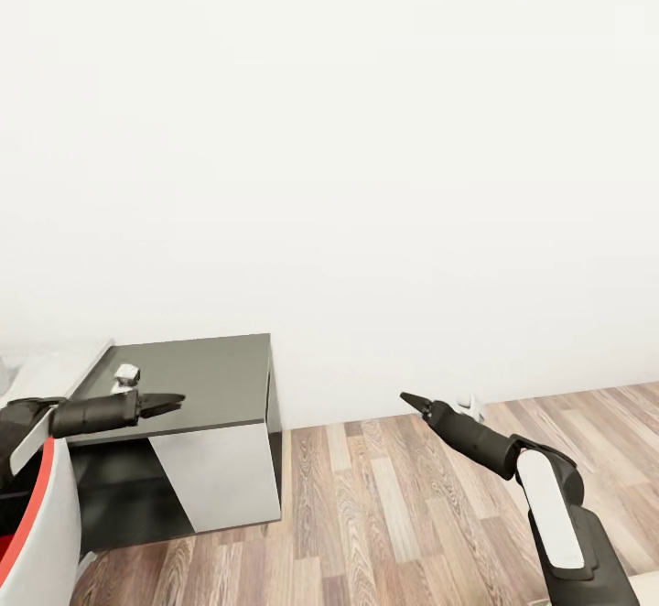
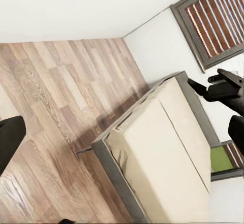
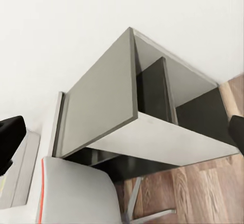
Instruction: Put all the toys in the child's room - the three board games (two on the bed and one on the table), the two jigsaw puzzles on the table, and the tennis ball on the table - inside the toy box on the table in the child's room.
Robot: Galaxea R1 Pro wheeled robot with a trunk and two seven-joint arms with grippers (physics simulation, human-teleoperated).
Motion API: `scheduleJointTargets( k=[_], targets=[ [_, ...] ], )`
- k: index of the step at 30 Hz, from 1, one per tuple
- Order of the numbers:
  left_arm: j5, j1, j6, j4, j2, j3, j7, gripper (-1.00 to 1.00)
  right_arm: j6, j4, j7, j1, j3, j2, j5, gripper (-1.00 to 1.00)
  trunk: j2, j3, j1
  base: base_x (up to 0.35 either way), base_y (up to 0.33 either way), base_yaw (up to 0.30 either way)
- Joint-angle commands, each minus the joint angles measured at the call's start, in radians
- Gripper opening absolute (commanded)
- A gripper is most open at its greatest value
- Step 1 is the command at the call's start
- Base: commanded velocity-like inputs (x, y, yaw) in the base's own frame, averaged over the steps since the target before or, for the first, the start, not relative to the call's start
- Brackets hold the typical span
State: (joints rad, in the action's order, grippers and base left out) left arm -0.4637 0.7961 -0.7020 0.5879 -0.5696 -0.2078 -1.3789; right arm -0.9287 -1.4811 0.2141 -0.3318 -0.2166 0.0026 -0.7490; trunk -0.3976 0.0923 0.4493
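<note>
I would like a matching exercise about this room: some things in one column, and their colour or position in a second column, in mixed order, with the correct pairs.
Things
1. lower desk section
2. floor
3. bed
4. window

Descriptions
A. cream mattress inside a grey frame
B. wood planks
C. dark frame, with reddish-brown slats behind it
D. dark grey top with a white panel below, standing against the white wall

Pairs: 1-D, 2-B, 3-A, 4-C
</note>
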Motion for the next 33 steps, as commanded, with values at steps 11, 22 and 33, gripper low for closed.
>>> scheduleJointTargets(
  k=[11,22,33],
  targets=[
    [0.005,-0.028,-0.012,-0.010,0.014,-0.056,0.039,1.00,-0.020,0.009,0.012,0.118,-0.016,-0.082,0.005,1.00,-0.002,0.002,0.001,-0.187,0.000,0.000],
    [0.039,-0.072,-0.006,-0.077,0.083,-0.141,0.122,1.00,-0.004,0.104,-0.001,0.136,-0.011,-0.078,0.157,1.00,-0.002,0.002,0.001,-0.166,0.000,0.000],
    [0.077,-0.086,0.134,-0.333,0.200,-0.169,0.430,1.00,0.221,0.489,-0.005,0.137,-0.001,-0.068,0.466,1.00,-0.002,0.002,0.001,-0.005,0.000,0.000]
  ],
)
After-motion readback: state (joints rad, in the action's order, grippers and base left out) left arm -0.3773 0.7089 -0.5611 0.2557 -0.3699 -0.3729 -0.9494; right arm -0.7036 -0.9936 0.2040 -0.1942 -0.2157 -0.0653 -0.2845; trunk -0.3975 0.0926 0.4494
